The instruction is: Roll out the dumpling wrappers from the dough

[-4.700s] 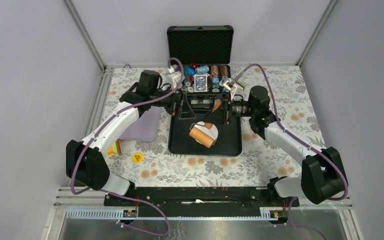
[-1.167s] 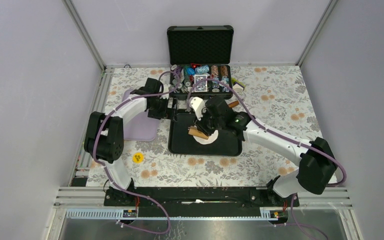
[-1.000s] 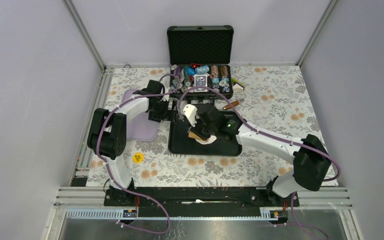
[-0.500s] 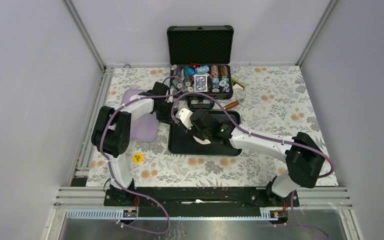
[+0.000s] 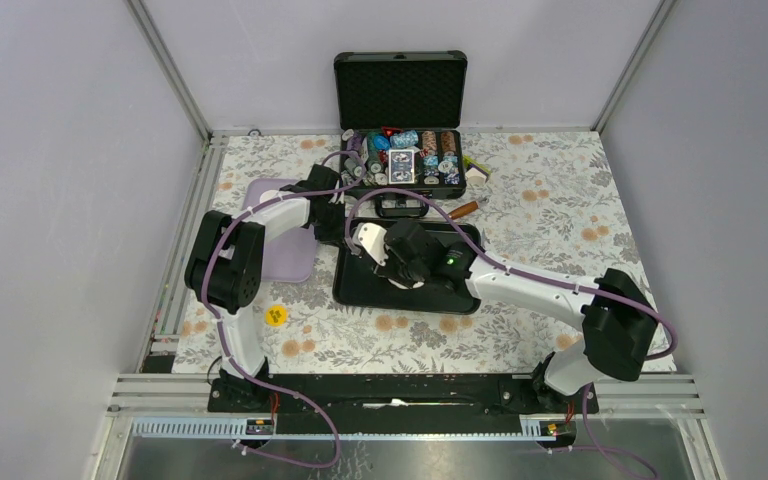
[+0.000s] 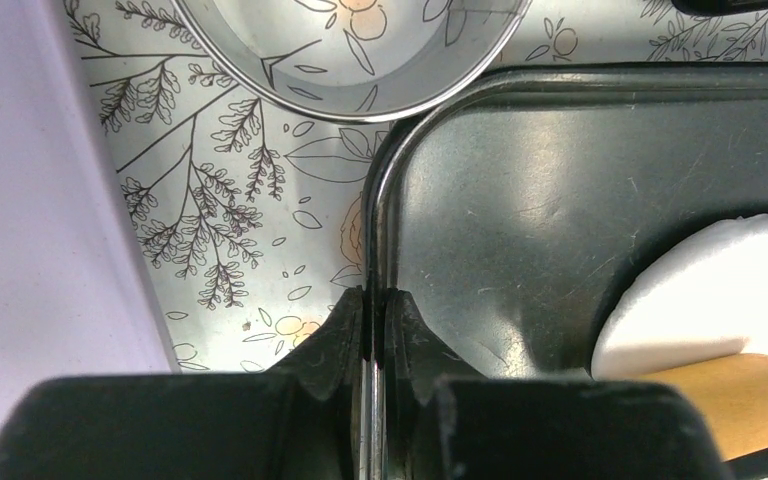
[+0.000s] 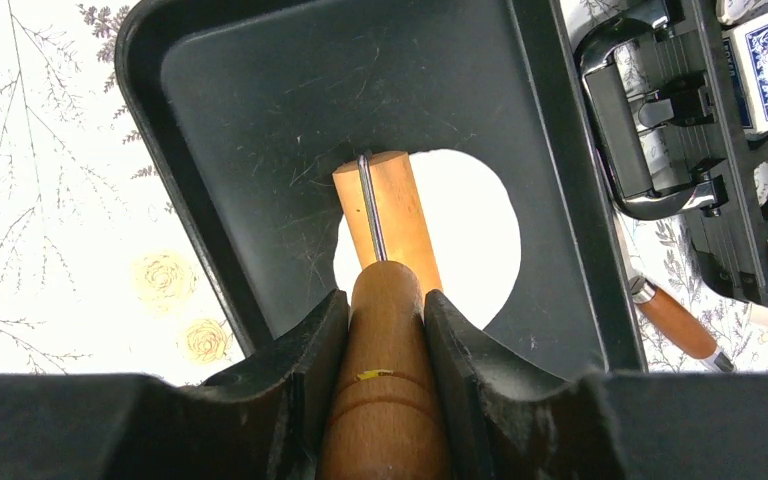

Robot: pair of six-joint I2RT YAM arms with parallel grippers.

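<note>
The dough point(image 7: 465, 240) is a round white pat on the black tray point(image 7: 260, 120). It also shows at the right edge of the left wrist view, dough point(image 6: 720, 290). My right gripper point(image 7: 385, 300) is shut on the wooden handle of a small rolling pin point(image 7: 385, 215), whose barrel lies on the dough. My left gripper point(image 6: 375, 298) is shut on the tray's rim point(image 6: 385, 200) near its far left corner. From above, the right gripper point(image 5: 397, 265) hides most of the dough, and the left gripper point(image 5: 343, 232) sits at the tray's corner. A round white dumpling wrapper lies on the lilac board.
A steel ring cutter point(image 6: 350, 60) lies on the floral cloth just past the tray's corner. A lilac board point(image 5: 285, 240) lies left of the tray. An open case of poker chips point(image 5: 400, 160) stands behind it. A wood-handled tool point(image 5: 460, 210) and a yellow disc point(image 5: 275, 315) lie nearby.
My left jaws have closed onto the tray's rim. The right arm has lowered the rolling pin onto the dough, and the tray has shifted slightly left.
</note>
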